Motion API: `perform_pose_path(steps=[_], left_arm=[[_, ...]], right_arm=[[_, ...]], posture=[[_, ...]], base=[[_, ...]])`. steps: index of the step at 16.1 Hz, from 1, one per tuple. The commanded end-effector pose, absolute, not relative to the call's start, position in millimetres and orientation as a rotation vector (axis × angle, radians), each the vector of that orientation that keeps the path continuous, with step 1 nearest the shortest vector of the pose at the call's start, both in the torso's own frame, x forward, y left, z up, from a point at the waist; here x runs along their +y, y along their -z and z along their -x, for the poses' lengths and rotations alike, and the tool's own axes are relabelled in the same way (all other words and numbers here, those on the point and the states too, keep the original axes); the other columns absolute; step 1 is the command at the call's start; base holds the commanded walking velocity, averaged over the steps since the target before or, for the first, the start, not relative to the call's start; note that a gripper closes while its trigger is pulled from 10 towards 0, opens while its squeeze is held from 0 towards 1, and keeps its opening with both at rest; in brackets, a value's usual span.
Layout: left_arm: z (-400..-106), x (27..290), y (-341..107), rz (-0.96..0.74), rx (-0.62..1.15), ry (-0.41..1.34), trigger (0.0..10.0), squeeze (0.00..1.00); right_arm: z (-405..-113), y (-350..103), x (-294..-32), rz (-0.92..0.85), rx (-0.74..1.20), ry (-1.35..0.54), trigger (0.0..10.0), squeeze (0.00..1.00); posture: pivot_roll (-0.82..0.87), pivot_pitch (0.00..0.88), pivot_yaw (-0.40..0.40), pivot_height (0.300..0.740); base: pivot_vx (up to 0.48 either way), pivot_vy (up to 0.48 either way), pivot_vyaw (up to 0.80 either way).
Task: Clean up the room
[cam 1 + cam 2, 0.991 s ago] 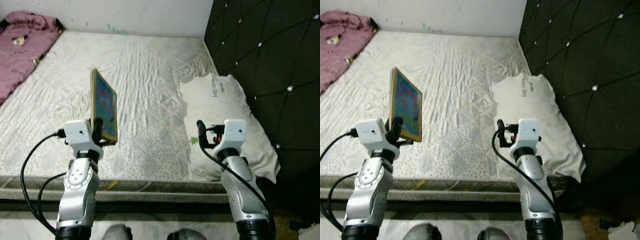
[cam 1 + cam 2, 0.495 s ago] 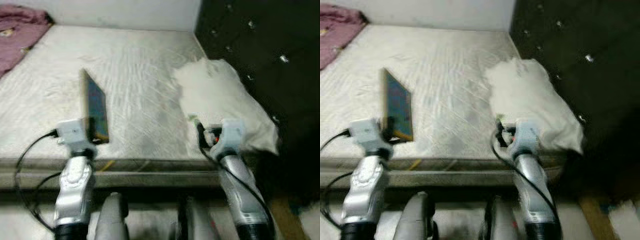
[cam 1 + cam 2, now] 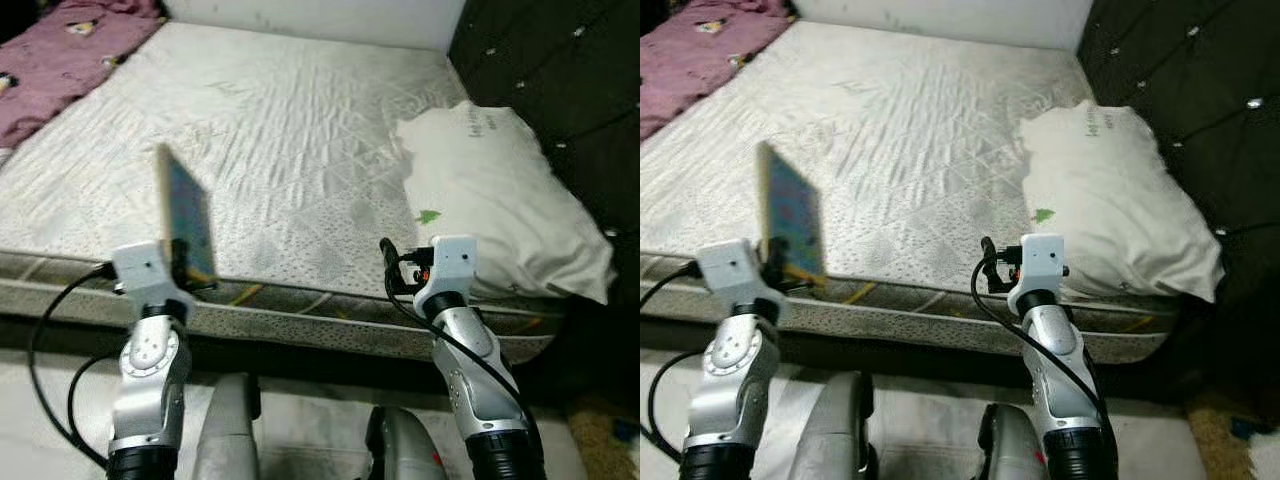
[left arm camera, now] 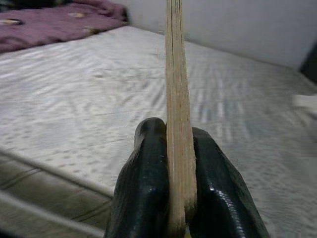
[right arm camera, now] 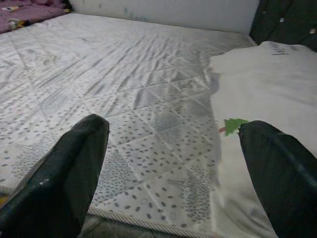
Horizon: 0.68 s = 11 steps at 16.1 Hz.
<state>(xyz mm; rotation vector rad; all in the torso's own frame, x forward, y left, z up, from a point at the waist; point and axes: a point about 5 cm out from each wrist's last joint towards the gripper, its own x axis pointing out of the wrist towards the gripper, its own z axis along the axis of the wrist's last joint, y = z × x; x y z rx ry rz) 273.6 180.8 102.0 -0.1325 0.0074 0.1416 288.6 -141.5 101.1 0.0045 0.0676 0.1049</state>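
My left gripper (image 3: pixel 182 262) is shut on a thin, flat picture book (image 3: pixel 186 225) with a blue cover and yellow edge, held upright and edge-on above the mattress's (image 3: pixel 280 150) near edge. In the left wrist view the book's edge (image 4: pixel 177 129) stands clamped between the two black fingers (image 4: pixel 143 198). My right gripper (image 3: pixel 388 268) is open and holds nothing, hovering over the mattress edge beside the white pillow (image 3: pixel 495 195); its fingers (image 5: pixel 64 183) frame the mattress and the pillow's corner.
A crumpled purple blanket (image 3: pixel 60 50) lies at the bed's far left. A black tufted headboard (image 3: pixel 560 70) runs along the right. My legs (image 3: pixel 228 430) show below, over a pale floor. A white wall (image 3: pixel 320 15) stands behind the bed.
The view has shifted back and down, so the mattress edge now lies farther from me and my legs show. The book stays clamped in my left gripper; the right one stays open.
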Motion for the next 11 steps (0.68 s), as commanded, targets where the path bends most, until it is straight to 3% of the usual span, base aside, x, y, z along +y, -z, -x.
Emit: perform_pose_path(steps=[1,4,11], left_arm=[[-278.0,178.1,-116.0,0.13,-0.062,-0.121,10.0,0.0],[-279.6,176.7,-117.4,0.139,-0.07,-0.108,10.0,0.0],[-283.7,171.1,-119.2,0.156,-0.078,-0.079,10.0,0.0]], right_arm=[[-289.0,-101.6,-145.9,0.007,0.064,-0.097,10.0,0.0],[-289.4,-102.2,-146.0,0.011,0.06,-0.097,10.0,0.0],[-291.2,-104.6,-144.7,0.018,0.047,-0.094,10.0,0.0]], posture=[[0.04,0.0,-0.051,0.616],[0.03,0.0,-0.051,0.616],[0.03,0.009,-0.043,0.616]], base=[[0.27,0.0,0.0],[0.31,0.0,0.0],[0.48,0.0,0.0]])
